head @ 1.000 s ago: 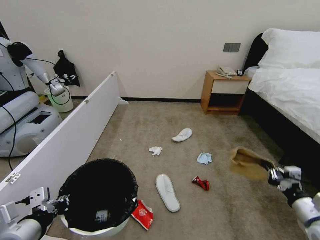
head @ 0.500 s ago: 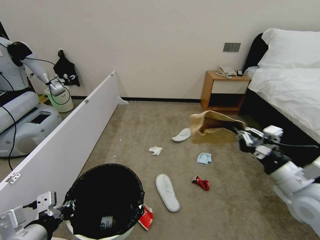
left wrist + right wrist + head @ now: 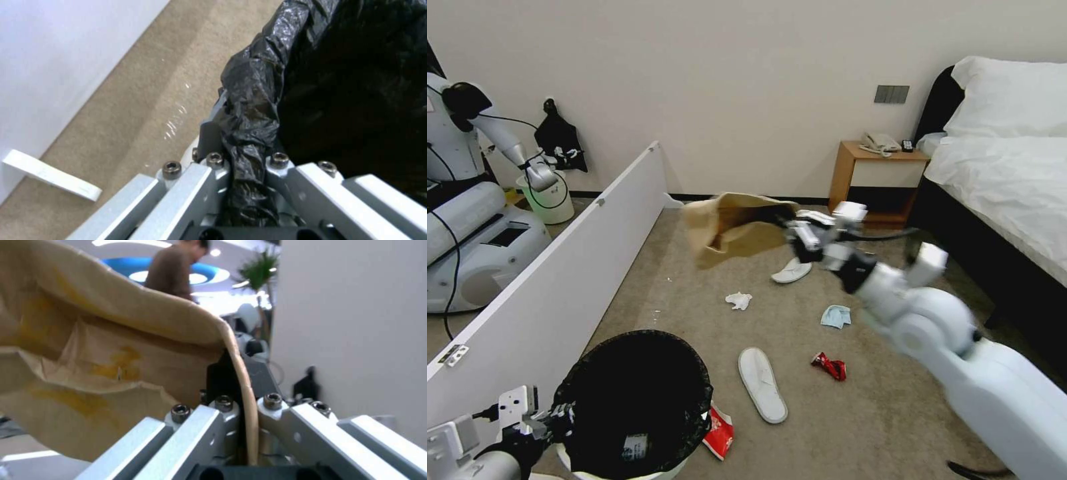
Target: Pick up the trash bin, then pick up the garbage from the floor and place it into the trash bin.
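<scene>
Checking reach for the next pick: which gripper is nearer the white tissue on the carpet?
Right. The right gripper, shut on the brown paper bag, hangs in the air just beyond the white tissue. The left gripper grips the trash bin rim, nearer the robot.

White glossy arm shells, rounded joints. Right gripper (image 3: 798, 235): silver-grey bars, black wrist collar, black cable. Left gripper (image 3: 247, 156): same grey bars, dark hex-socket screws.
</scene>
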